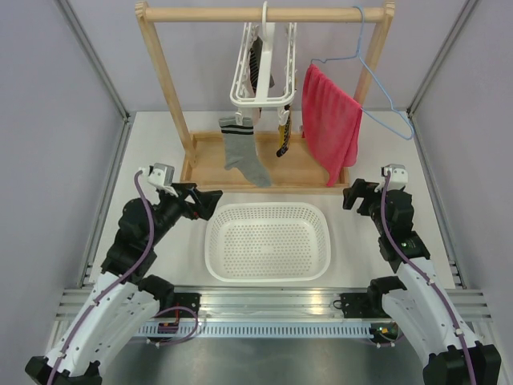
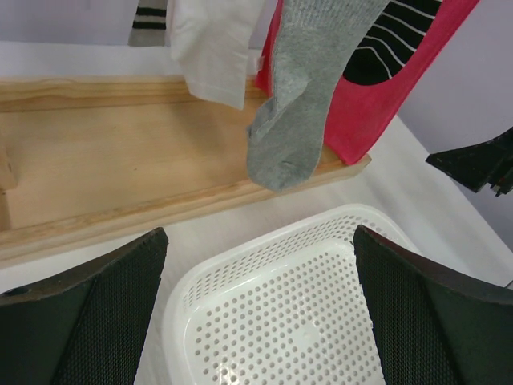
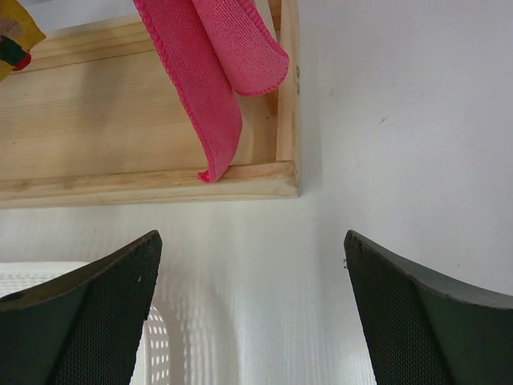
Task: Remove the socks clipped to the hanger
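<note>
**Four socks on the clips, both pincers wide**

The white plastic hanger [image 1: 260, 100] hangs by its hook from the top rail of the wooden rack [image 1: 240, 14], its frame tilted. Two socks dangle from its lower clips. The grey sock [image 1: 243, 152] has a dark-striped cuff, and its toe droops to the rack's base. The mustard sock [image 1: 283, 138] has dark markings and hangs just beside the red towel [image 1: 329, 120]. The left wrist view also shows a black-and-white striped sock [image 2: 401, 40] and a white sock [image 2: 212, 48]. The left pincer [image 2: 258, 237] is spread wide and holds nothing, near the rim of the perforated basket [image 1: 268, 278] on the worktop [image 1: 353, 249]. The right pincer [image 3: 250, 237] — just as wide, nothing in it — faces the rack's base corner.
</note>
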`<state>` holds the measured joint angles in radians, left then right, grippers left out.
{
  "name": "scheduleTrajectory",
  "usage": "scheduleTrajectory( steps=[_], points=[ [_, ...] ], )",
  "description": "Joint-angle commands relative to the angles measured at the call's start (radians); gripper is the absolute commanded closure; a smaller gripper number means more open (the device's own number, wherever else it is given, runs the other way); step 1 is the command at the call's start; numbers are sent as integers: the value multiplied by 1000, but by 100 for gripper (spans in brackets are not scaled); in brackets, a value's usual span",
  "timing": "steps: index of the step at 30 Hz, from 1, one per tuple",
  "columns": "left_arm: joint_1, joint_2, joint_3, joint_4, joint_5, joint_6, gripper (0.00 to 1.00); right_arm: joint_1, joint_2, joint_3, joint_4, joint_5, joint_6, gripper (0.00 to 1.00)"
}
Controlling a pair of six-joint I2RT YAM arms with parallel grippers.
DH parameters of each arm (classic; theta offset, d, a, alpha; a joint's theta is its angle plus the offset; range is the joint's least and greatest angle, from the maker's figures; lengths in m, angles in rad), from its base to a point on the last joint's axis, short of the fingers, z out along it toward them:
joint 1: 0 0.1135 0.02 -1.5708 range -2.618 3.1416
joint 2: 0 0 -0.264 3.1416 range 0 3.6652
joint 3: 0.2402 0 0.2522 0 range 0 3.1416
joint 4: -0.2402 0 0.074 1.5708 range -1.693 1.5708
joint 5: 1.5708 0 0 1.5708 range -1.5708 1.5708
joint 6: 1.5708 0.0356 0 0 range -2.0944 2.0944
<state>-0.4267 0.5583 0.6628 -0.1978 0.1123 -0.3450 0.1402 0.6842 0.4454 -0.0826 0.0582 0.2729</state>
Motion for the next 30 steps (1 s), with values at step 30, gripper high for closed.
scheduleTrajectory(
  steps=[30],
  points=[
    [0,491,-58,965,191,-26,8,1,-5,3,63,-55,6,2]
  ],
)
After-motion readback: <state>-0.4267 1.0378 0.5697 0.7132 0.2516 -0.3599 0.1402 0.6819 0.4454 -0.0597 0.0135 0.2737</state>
